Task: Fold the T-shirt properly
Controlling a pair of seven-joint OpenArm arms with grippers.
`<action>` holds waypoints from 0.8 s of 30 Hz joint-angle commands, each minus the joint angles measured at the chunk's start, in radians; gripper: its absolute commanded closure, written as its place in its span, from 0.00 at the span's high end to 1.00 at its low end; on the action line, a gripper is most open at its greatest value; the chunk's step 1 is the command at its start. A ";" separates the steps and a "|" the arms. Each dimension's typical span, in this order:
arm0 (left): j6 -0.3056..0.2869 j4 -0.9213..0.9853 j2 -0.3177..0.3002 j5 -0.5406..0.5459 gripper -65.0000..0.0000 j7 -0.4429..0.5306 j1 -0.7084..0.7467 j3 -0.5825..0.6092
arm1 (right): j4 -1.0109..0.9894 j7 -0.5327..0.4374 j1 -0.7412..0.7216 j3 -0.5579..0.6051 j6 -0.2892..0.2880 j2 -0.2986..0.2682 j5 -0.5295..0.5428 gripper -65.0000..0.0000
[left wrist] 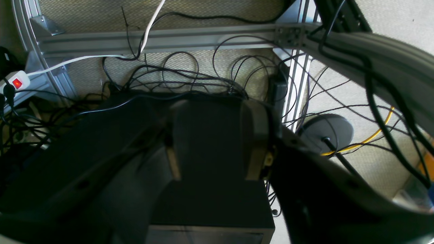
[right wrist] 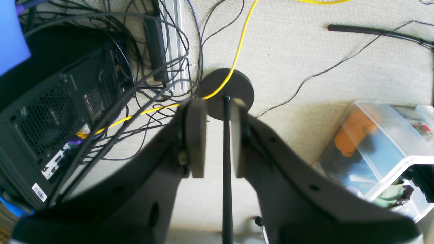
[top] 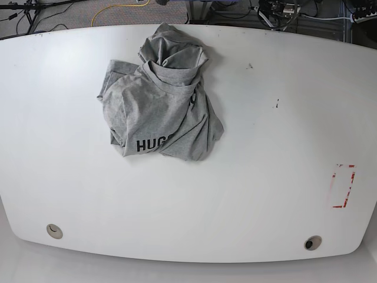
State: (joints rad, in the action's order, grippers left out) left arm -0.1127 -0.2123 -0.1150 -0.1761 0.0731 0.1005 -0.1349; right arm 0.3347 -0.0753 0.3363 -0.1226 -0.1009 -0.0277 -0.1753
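Observation:
A crumpled grey T-shirt (top: 159,100) with black lettering lies bunched on the white table (top: 265,147), at the back and left of centre in the base view. Only my left arm shows in the base view. My left gripper (left wrist: 213,135) hangs off the table over a dark box and tangled cables on the floor; its jaws stand partly open and hold nothing. My right gripper (right wrist: 217,135) also hangs over the floor; its pads (right wrist: 196,135) stand a narrow gap apart and hold nothing. A black stand pole on the floor shows through that gap.
A red tape rectangle (top: 343,186) marks the table's right side. Two round holes (top: 54,230) (top: 312,242) sit near the front edge. On the floor are a computer case (right wrist: 51,118), a round stand base (right wrist: 234,88), a clear plastic box (right wrist: 373,142) and an aluminium frame (left wrist: 162,39).

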 commanded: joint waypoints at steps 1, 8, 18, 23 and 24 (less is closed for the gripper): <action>-0.001 -0.002 -0.009 -0.003 0.34 0.005 0.005 -0.002 | 0.001 -0.003 0.015 0.002 0.002 -0.002 0.010 0.18; -0.001 0.002 -0.007 0.000 0.34 0.004 0.000 -0.003 | -0.002 -0.003 0.013 0.002 0.002 -0.003 0.007 0.18; 0.001 -0.003 -0.007 -0.003 0.34 0.002 0.001 -0.003 | 0.006 -0.004 0.015 0.006 0.002 -0.002 0.005 0.18; 0.002 -0.001 -0.007 -0.003 0.34 0.002 0.002 -0.003 | 0.005 -0.002 0.015 0.006 0.002 -0.002 0.006 0.18; 0.002 -0.001 -0.006 -0.003 0.34 0.004 0.002 -0.002 | 0.004 0.001 0.015 0.006 0.003 -0.002 0.006 0.18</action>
State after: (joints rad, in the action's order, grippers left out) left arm -0.1127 -0.2104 -0.1150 -0.1761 0.0723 0.0998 -0.1375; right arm 0.3397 -0.0750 0.3363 -0.1165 -0.1009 -0.0277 -0.1726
